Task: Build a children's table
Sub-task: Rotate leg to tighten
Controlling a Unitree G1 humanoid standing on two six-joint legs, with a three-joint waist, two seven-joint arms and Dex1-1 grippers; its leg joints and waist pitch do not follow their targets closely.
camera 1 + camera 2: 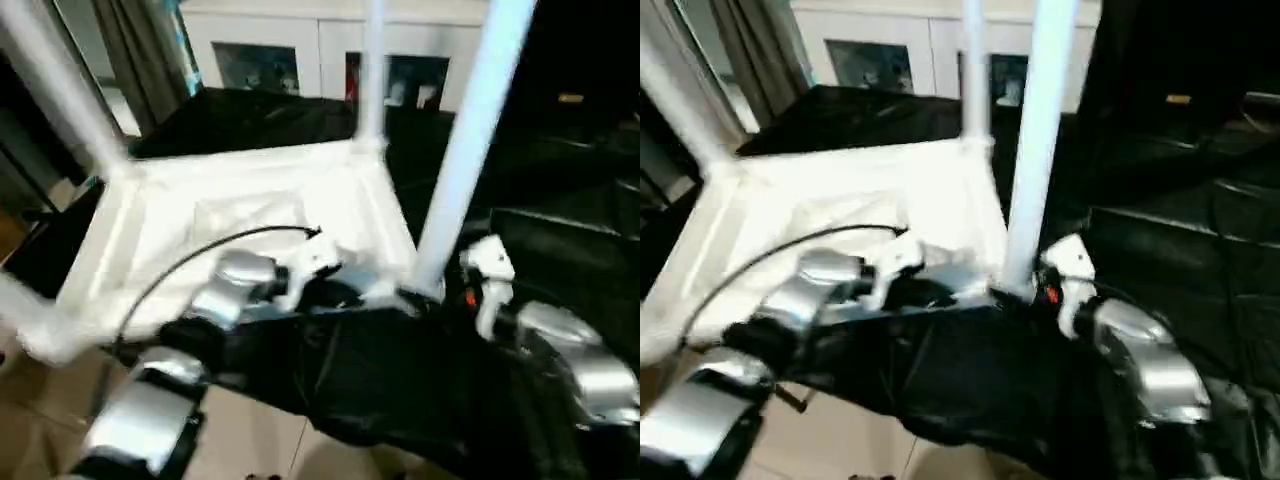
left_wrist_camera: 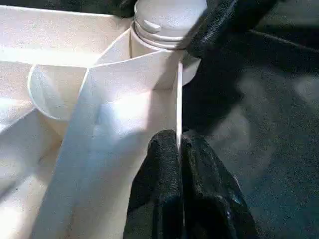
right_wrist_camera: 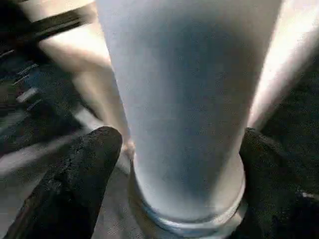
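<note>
Soft indoor light, head views motion-blurred throughout, white table top (image 1: 250,215) glaring, dark cloth (image 1: 360,380) underexposed toward 5 o'clock, close leg (image 3: 184,99) out of focus.

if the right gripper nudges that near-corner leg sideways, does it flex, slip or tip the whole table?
The leg is a smooth round tube, so the fingers probably slide around it. It looks stiff and seated in its corner socket, so a nudge likely shifts the whole table, although the left gripper pinches its rim.
</note>
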